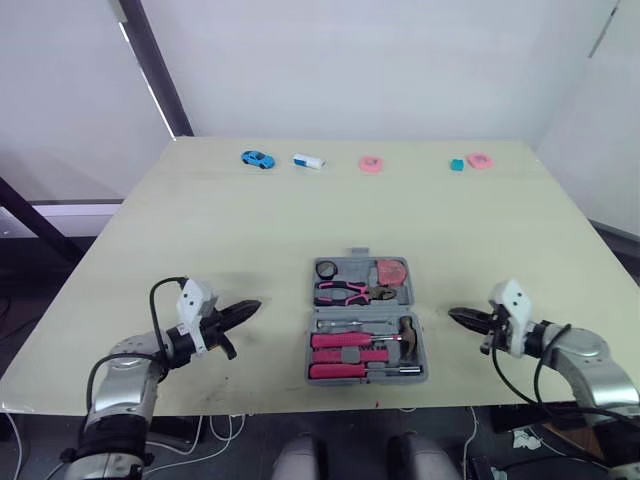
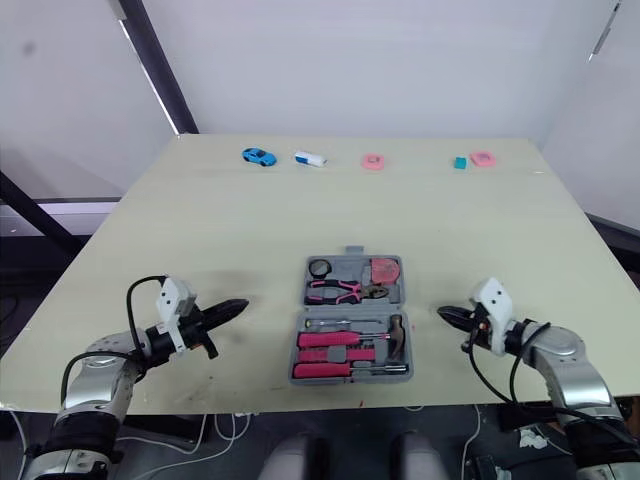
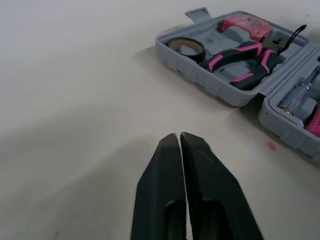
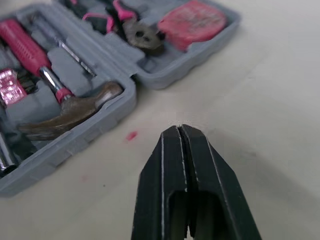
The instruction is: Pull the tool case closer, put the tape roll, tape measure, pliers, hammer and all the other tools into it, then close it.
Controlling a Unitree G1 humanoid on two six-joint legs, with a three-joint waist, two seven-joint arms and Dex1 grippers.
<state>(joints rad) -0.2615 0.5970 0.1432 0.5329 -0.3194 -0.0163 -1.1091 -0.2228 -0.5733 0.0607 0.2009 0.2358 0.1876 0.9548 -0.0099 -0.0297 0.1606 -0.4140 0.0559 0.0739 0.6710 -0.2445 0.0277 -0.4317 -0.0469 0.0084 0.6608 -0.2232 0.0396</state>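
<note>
My left fingers (image 1: 250, 306) and my right fingers (image 1: 455, 315) are both pressed together and hold nothing. They hang just over the pale wooden bench (image 1: 200, 220), one pair on each side of the grey plastic tool case (image 1: 364, 309).

The case lies open near the bench's front edge. Its far half holds the black tape roll (image 1: 326, 269), the pink tape measure (image 1: 391, 272) and the pink-and-black pliers (image 1: 345, 292). Its near half holds the brown-headed hammer (image 1: 407, 333) and the pink-handled screwdrivers (image 1: 345, 341). Only closing looks left to do.

The risk I see is in folding the far half over. In my left wrist view the pliers' handles seem to ride above the rim, so they may tip out or jam the two halves. With my fingers together I can only push, and a low push could slide the whole case toward the front edge instead of lifting the half.
</note>
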